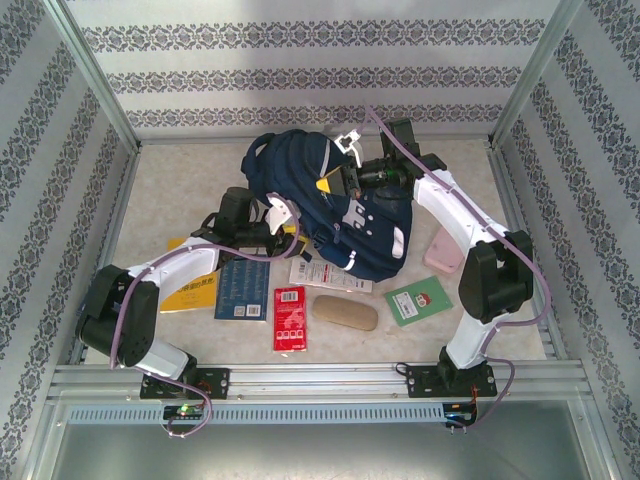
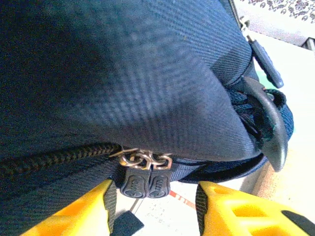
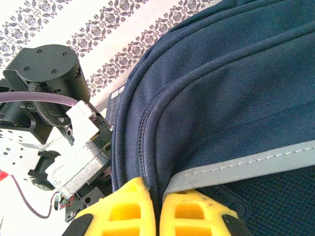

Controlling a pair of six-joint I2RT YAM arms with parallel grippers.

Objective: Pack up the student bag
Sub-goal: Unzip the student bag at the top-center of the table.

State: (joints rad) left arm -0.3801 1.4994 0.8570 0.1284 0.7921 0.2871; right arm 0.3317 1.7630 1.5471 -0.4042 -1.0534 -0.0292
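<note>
- Left gripper [image 2: 153, 201], fingers spread, sits at the frame's bottom edge; the zipper pulls [image 2: 145, 181] hang just above its gap.
- Right gripper [image 3: 158, 196] pinches a seam of the student bag [image 1: 297, 168], which lies at the centre of the top view.

The left arm folds from its near-left base, elbow out left, forearm running right to the left gripper [image 2: 155, 191] with yellow fingers spread apart, while the right arm arches far and leftward, the right gripper [image 3: 158, 196] pinched nearly closed on a seam of the student bag [image 3: 236, 98].
</note>
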